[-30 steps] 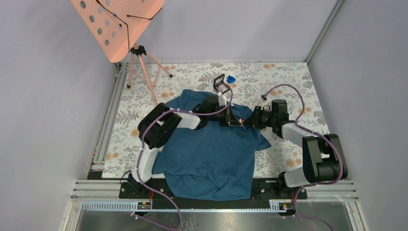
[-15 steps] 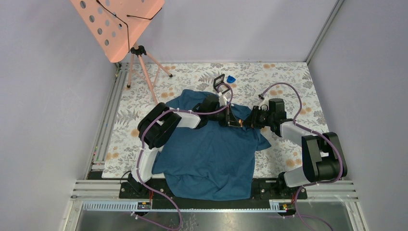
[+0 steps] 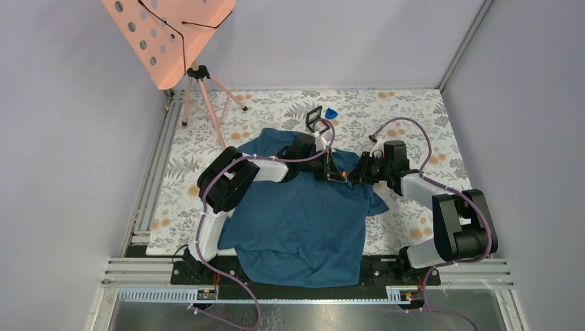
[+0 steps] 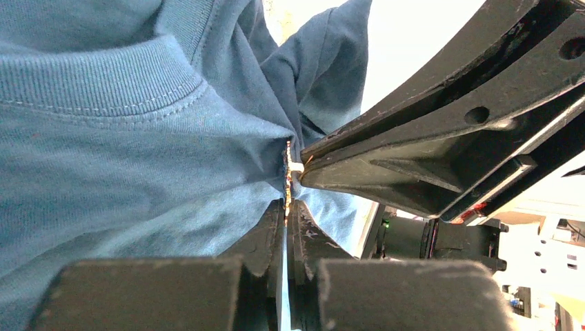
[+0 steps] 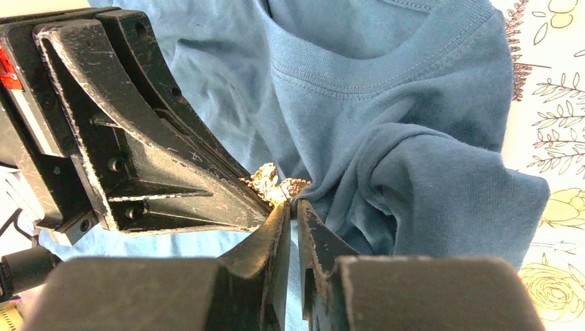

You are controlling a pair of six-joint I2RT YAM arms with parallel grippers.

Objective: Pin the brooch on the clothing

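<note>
**Brooch held against a gathered fold, both grippers engaged**

One clothing (image 3: 303, 227) lies spread from the near edge, a steady bed for pinning. Near its neck, the left gripper (image 4: 286, 212) pinches the single brooch (image 5: 272, 183) edge-on. The right gripper (image 5: 292, 208), fingers pressed together, meets it, apparently gathering fabric for the pin. Beyond: one black case (image 3: 314, 116), one blue object (image 3: 332, 113), one music stand (image 3: 169, 41).

Lab test cell: aluminium rails (image 3: 148, 181), plain walls (image 3: 331, 41).
</note>
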